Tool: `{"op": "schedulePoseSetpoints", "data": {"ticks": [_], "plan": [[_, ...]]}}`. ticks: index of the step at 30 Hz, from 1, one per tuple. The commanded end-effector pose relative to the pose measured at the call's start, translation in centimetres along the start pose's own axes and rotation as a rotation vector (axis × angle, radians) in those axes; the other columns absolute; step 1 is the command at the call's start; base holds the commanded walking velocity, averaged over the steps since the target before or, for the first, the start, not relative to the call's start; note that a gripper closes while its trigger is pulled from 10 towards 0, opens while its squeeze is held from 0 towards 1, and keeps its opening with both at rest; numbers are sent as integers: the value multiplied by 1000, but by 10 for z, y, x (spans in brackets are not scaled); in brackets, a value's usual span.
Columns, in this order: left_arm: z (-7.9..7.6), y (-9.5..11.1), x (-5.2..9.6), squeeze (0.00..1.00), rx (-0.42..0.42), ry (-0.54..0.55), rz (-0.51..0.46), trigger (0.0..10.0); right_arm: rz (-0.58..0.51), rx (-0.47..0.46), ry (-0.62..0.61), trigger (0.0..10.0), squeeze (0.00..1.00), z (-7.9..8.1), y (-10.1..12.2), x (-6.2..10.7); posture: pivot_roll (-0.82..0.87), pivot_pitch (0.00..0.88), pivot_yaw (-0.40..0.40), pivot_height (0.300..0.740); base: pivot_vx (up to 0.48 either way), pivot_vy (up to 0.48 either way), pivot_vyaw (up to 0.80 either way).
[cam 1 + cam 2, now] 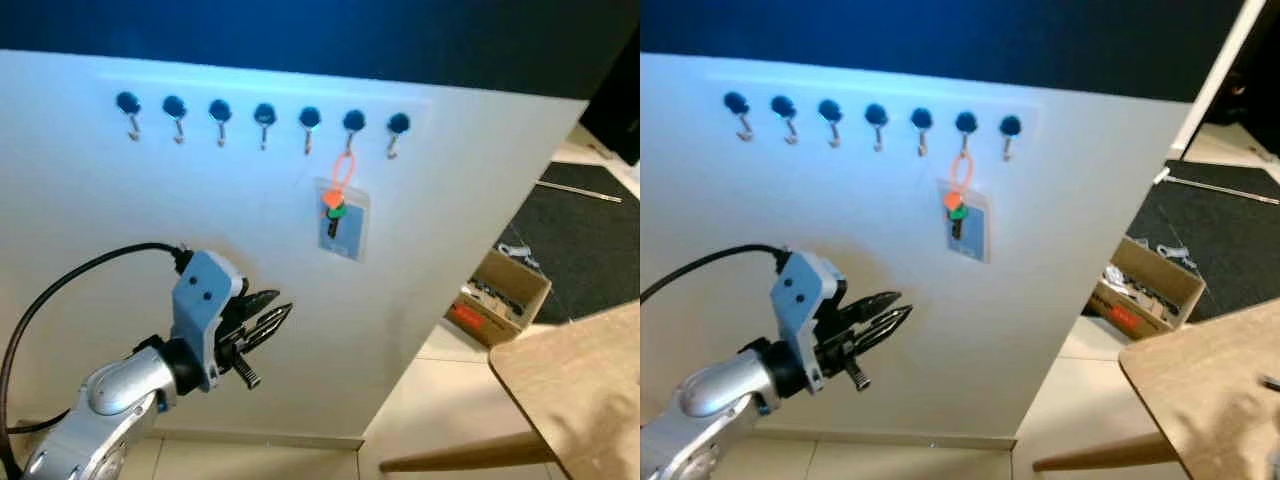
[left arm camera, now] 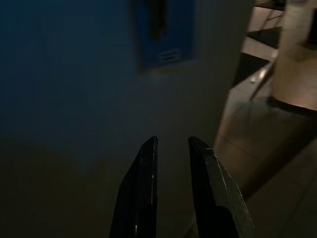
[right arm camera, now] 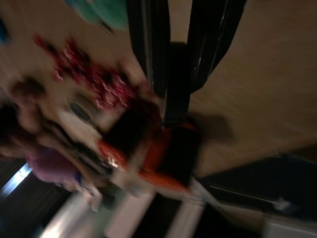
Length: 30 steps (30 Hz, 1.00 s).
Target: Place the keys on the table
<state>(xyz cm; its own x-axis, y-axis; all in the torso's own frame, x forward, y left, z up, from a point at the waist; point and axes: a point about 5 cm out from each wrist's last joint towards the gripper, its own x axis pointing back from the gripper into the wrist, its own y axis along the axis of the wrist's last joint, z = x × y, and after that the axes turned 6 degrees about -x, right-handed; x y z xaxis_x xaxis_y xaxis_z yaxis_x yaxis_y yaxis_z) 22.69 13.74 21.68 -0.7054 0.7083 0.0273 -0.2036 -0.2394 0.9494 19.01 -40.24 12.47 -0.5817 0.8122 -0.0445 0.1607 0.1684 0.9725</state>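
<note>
Keys [image 1: 335, 212] hang on the white wall [image 1: 120, 230], on an orange loop caught over the sixth of seven blue-knobbed hooks [image 1: 263, 117] that run in a row near the wall's top edge. Orange and green tags sit where the loop meets the keys, and the bunch lies against a pale blue card [image 1: 344, 222] hanging with it from that hook.

The left gripper [image 1: 272, 318] is raised in front of the wall, below and to the left of the keys and well apart from them — its two black fingers [image 2: 143, 193] point toward the wall with only a narrow gap between them and nothing held. A black cable [image 1: 70, 280] arcs from the blue wrist housing [image 1: 200, 300] down past the silver arm. In the left wrist view the blue card [image 2: 166, 34] shows dimly ahead of the fingertips, with a dark shape on it that is probably the keys.

The wooden table [image 1: 585, 385] enters at the lower right, its corner and one slanted leg [image 1: 465, 455] over a pale tiled floor. Beyond the wall's right edge an open cardboard box [image 1: 505, 295] of small items stands on the floor beside a dark mat [image 1: 590, 235].

The right gripper [image 3: 171, 59] appears in its own wrist view, blurred, over a clutter of red and orange things — how far its fingers are parted cannot be told.
</note>
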Motion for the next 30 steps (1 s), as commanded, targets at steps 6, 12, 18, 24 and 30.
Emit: {"op": "schedulePoseSetpoints", "data": {"ticks": [6, 12, 18, 24, 30], "plan": [[-3, -6, 0, 0, 7, 11, 18, 10000, 177, 135, -132, 10000, 94, -35, -47, 2, 118, 162, -50, 740, 0, 0, 0], [-2, -8, 1, 0, 2, 22, 28, 10000, 200, 166, -146, 10000, 1000, -38, -57, -2, 132, 165, -41, 740, 0, 0, 0], [-1, -9, 1, 0, 0, 28, 30, 10000, 149, 121, -106, 10000, 1000, -23, -49, -6, 136, 163, -40, 740, 0, 0, 0], [1, -10, 1, 0, -3, 61, 33, 10000, -15, 12, -67, 10000, 1000, -5, -21, -13, 136, 163, -40, 740, 0, 0, 0], [10, -9, -2, 0, -22, 133, 26, 10000, -204, -116, 118, 10000, 0, 43, 20, -9, 136, 157, -35, 740, 0, 0, 0]]}}
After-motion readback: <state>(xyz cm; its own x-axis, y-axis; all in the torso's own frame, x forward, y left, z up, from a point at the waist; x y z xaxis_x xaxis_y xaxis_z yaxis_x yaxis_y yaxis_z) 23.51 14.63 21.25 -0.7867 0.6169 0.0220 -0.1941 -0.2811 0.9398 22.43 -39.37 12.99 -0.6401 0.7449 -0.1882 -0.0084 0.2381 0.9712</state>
